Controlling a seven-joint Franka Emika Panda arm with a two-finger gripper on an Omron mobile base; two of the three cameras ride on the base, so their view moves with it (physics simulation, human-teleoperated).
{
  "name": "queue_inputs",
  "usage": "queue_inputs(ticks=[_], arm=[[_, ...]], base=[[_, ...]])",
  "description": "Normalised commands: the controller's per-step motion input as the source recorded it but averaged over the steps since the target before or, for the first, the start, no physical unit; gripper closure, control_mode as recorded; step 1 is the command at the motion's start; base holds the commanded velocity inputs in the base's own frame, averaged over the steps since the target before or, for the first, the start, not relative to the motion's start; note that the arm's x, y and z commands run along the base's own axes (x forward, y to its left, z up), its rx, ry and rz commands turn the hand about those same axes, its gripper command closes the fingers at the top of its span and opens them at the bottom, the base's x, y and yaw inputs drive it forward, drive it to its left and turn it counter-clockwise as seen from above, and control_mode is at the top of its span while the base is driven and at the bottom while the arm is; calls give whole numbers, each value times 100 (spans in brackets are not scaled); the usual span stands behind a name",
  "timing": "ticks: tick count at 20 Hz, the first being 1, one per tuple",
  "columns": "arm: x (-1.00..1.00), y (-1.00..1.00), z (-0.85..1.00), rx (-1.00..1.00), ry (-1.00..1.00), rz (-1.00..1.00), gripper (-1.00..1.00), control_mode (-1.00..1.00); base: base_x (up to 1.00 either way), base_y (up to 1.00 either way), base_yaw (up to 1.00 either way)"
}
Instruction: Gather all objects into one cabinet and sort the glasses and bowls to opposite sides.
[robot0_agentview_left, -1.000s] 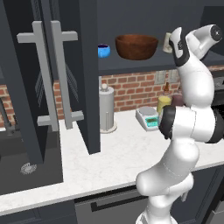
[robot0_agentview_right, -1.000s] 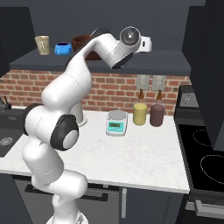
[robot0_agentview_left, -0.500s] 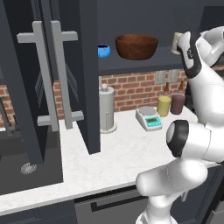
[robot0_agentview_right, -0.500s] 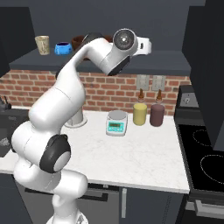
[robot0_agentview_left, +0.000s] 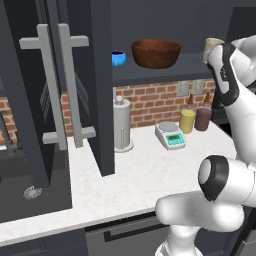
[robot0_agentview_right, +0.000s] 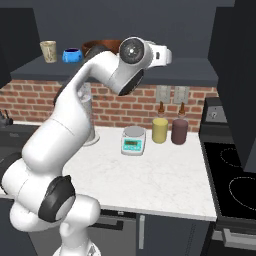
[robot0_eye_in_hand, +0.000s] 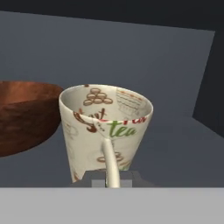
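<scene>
At the right end of the cabinet shelf (robot0_agentview_left: 165, 75), hand (robot0_eye_in_hand: 111, 183) clenched on the handle of the cream cup (robot0_eye_in_hand: 105, 131), upright beside the wooden bowl (robot0_agentview_left: 156, 53), with the blue bowl (robot0_agentview_left: 118, 58) farther left.

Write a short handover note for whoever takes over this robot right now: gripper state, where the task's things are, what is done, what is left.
Gripper: shut on the handle of the cream cup, at the right end of the cabinet shelf.
Wooden bowl is mid-shelf, with the blue bowl to its left. A second cup stands left of the blue bowl.
Done: everything is at the shelf.
Left: release the cream cup on the right; probably bring the second cup over too.
</scene>
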Motion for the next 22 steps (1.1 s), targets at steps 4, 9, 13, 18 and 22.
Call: queue_inputs(ticks=[4, 9, 13, 18, 22], arm=[[-47, 0, 0, -1, -1, 0, 100, -100], [-56, 2, 3, -3, -1, 0, 100, -100], [-51, 24, 15, -5, 0, 0, 100, -100], [-63, 43, 18, -3, 0, 0, 100, -100], [-72, 54, 22, -1, 7, -1, 100, -100]], base=[[0, 0, 0], [0, 0, 0], [0, 0, 0], [0, 0, 0], [0, 0, 0]])
